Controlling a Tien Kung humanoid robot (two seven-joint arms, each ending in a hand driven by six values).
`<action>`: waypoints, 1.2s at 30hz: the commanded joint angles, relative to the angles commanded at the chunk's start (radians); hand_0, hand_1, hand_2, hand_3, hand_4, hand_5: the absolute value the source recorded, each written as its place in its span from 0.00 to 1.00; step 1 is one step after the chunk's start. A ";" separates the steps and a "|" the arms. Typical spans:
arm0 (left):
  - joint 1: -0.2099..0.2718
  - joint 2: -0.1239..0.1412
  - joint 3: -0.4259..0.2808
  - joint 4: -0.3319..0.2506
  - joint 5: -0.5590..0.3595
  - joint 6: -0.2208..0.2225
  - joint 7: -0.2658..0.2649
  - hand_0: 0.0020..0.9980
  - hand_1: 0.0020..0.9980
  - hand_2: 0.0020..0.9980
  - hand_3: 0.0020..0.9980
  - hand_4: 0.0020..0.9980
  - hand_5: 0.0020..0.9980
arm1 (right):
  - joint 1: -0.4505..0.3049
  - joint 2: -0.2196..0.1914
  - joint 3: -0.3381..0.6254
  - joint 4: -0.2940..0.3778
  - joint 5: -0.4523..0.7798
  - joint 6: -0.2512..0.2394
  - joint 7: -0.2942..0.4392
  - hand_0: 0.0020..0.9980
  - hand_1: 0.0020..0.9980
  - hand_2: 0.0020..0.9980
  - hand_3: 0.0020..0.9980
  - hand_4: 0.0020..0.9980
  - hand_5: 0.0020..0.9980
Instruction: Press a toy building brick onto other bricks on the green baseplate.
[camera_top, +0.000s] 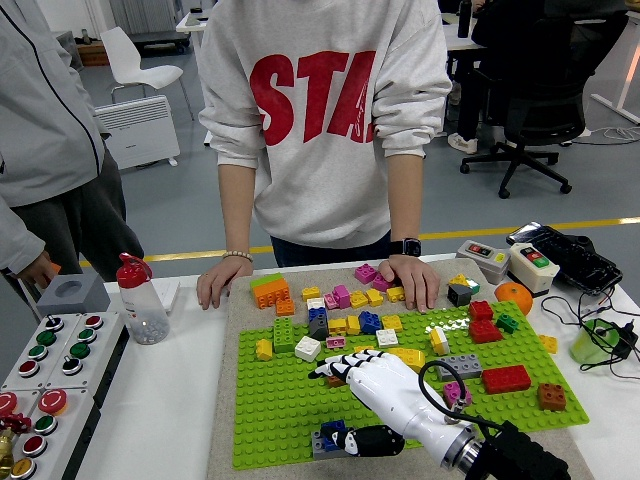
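A small blue toy building brick (331, 436) sits on a grey brick (322, 446) at the near left edge of the green studded baseplate (280, 410), which lies on a beige mat (225, 400) on the white table (150, 400). The robot's right hand (378, 395), white-shelled with black joints, reaches in from the lower right corner and lies over the plate; its 4 fingers (335, 368) are stretched out and slightly apart, pointing left toward a brown brick (333, 379), while the black thumb (375, 440) lies flat just beside the blue brick (whether it touches the brick I cannot tell). The hand grips nothing.

Farther back on the plate lie many loose bricks: a green one (284, 335), a white one (307, 348), yellow ones (263, 349), a red flat brick (506, 378) and a dark red brick (550, 396) to the right. An orange brick stack (270, 291) sits on the mat beyond the plate.

A person in a grey sweatshirt with red letters (325, 110) stands at the far side with both hands resting on the table edge: one hand (218, 280) near the orange stack, the other hand (410, 280) among the pink and yellow bricks, with a black watch (405, 247) on its wrist. A clear bottle with a red cap (140, 300) stands at left, near a grey panel of red and green buttons (45, 365). An orange fruit (514, 297) lies at right.
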 joint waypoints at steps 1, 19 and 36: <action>0.000 0.000 0.000 0.000 0.000 0.000 0.000 0.66 0.68 0.68 0.58 0.29 1.00 | -0.001 -0.004 -0.003 0.004 0.013 -0.017 0.016 0.55 0.60 0.58 0.56 0.39 0.29; 0.002 -0.001 -0.001 0.000 0.004 0.001 0.003 0.66 0.69 0.68 0.58 0.29 1.00 | 0.009 -0.021 -0.077 -0.031 0.059 -0.008 0.083 0.57 0.60 0.58 0.56 0.33 0.32; 0.008 -0.003 -0.001 0.000 0.010 0.001 0.003 0.66 0.69 0.68 0.58 0.29 1.00 | 0.025 0.006 -0.116 -0.070 0.039 0.025 0.040 0.56 0.60 0.58 0.56 0.32 0.32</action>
